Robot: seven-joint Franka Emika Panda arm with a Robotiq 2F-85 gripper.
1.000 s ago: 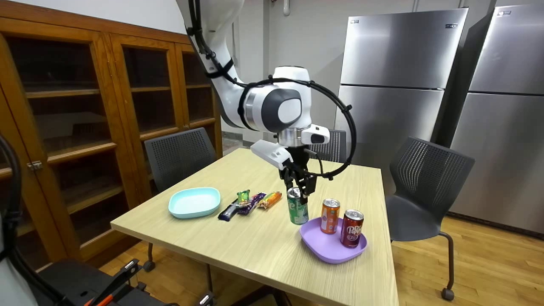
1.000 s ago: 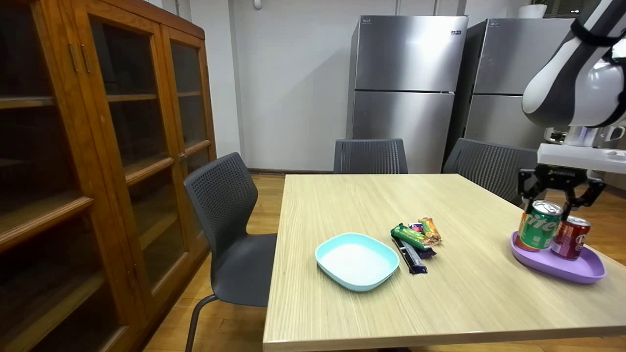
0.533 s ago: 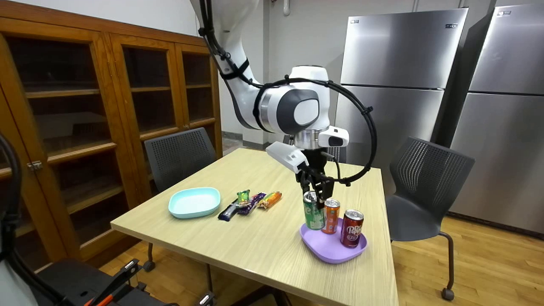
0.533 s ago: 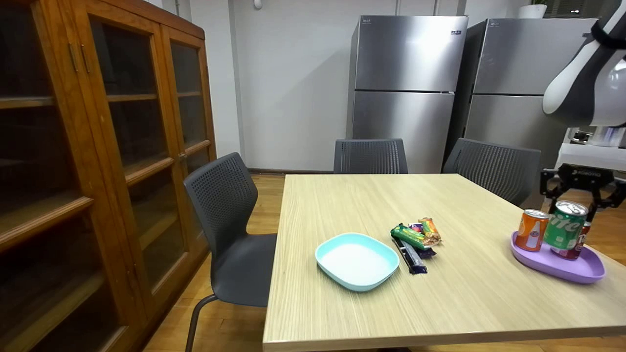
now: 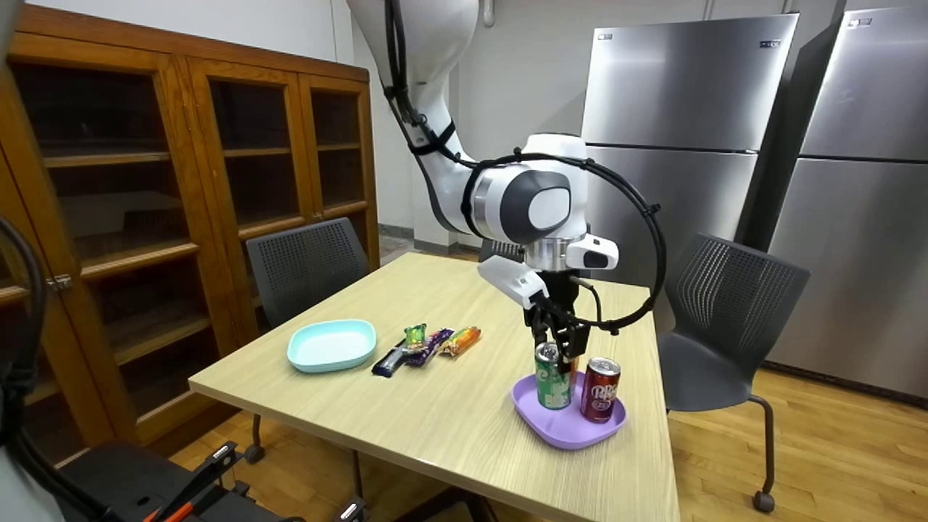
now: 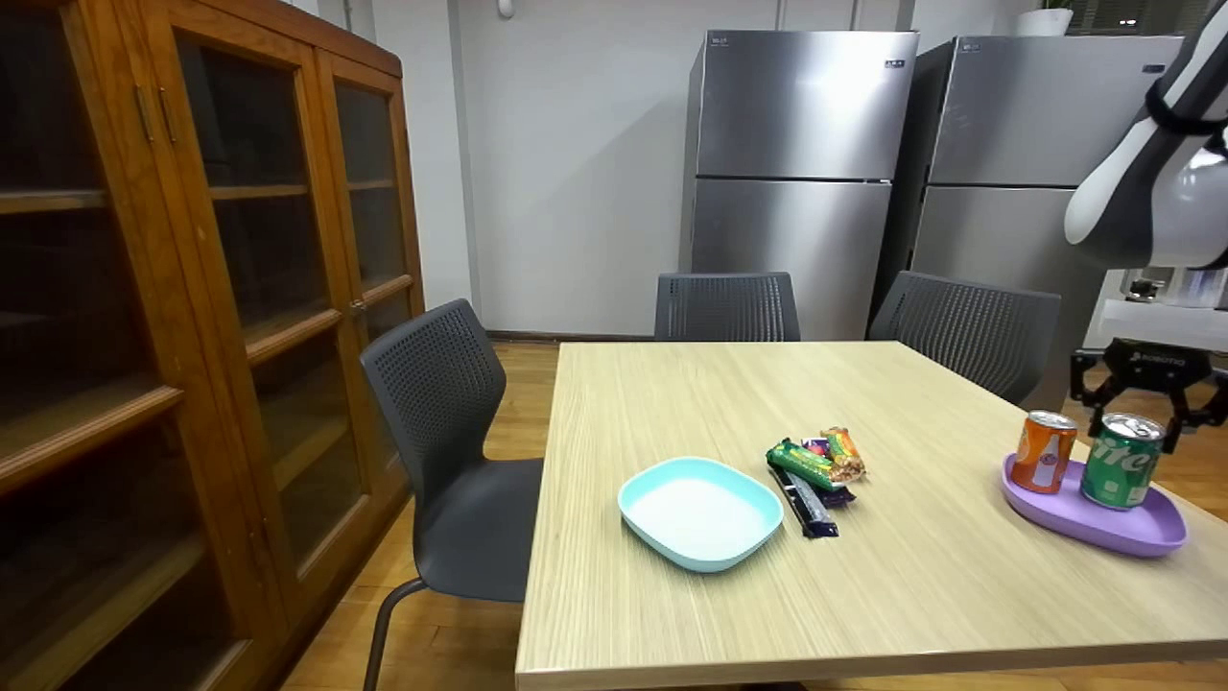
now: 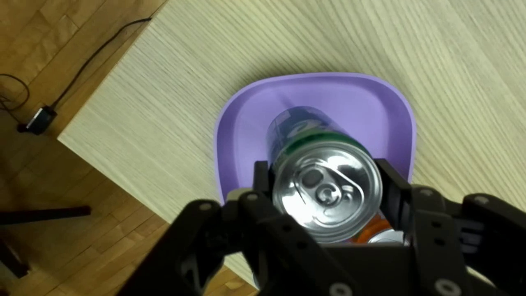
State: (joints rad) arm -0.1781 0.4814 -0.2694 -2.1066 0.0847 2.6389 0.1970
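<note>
My gripper [image 5: 554, 354] is shut on a green can [image 5: 553, 390], with a finger on each side near its top. It also shows in an exterior view [image 6: 1133, 434] and in the wrist view [image 7: 324, 177]. The can is upright within the rim of a purple plate [image 5: 569, 441]; I cannot tell whether its base touches the plate. A red can [image 5: 600, 391] stands on the plate beside it, hidden behind the green can in an exterior view. An orange can [image 6: 1044, 453] stands on the plate too, mostly covered in the wrist view [image 7: 373, 229].
A light blue plate [image 5: 332, 346] and several wrapped snack bars [image 6: 815, 480] lie on the wooden table [image 6: 672, 614]. Dark chairs [image 5: 732, 326] stand round the table. A wooden cabinet [image 5: 130, 181] and steel refrigerators [image 5: 681, 109] stand behind.
The gripper has carried the green can from beside the purple plate to over it, then lowered it beside the orange and red cans. The plates, other cans and snack bars have not moved.
</note>
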